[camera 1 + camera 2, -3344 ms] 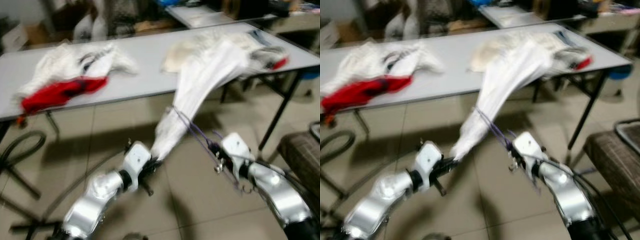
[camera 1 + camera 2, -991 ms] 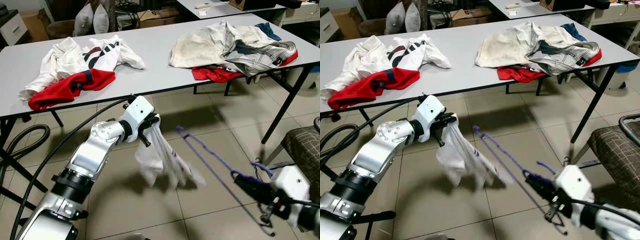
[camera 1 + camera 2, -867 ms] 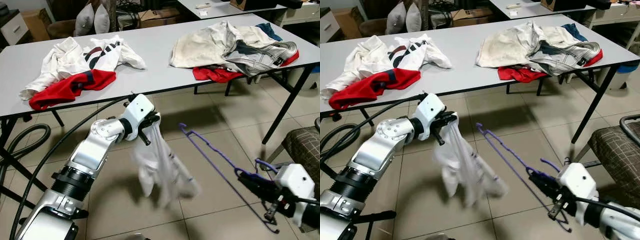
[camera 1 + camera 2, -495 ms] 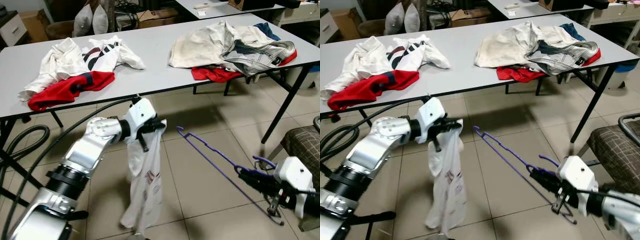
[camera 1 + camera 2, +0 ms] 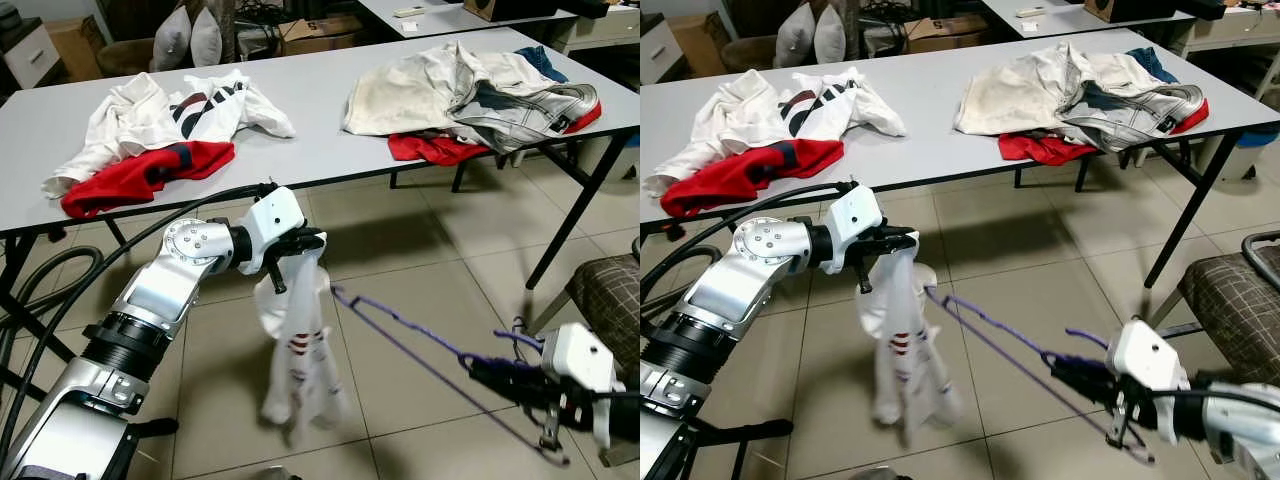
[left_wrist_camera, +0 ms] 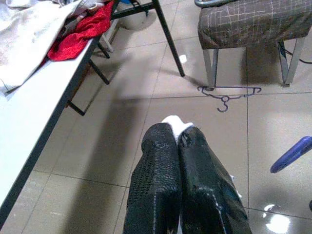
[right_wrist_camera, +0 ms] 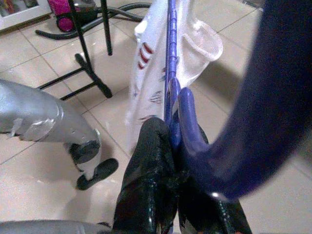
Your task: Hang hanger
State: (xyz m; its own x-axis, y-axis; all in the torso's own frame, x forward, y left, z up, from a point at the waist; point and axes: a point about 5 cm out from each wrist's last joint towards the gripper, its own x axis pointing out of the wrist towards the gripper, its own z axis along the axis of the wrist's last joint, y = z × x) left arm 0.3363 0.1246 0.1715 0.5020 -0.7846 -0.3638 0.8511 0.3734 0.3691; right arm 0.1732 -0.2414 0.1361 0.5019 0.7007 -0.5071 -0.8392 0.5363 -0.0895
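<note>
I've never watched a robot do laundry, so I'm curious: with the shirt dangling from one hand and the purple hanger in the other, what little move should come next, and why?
Probably ease the right hand forward, sliding the purple hanger into the white shirt. The hanger's far tip sits right at the shirt hanging limp from the left hand, seemingly not yet inside it.

A grey table (image 5: 310,120) carries 2 clothing heaps (image 5: 160,125) (image 5: 470,95), seemingly shirts and jeans, above tiled floor (image 5: 420,260).
</note>
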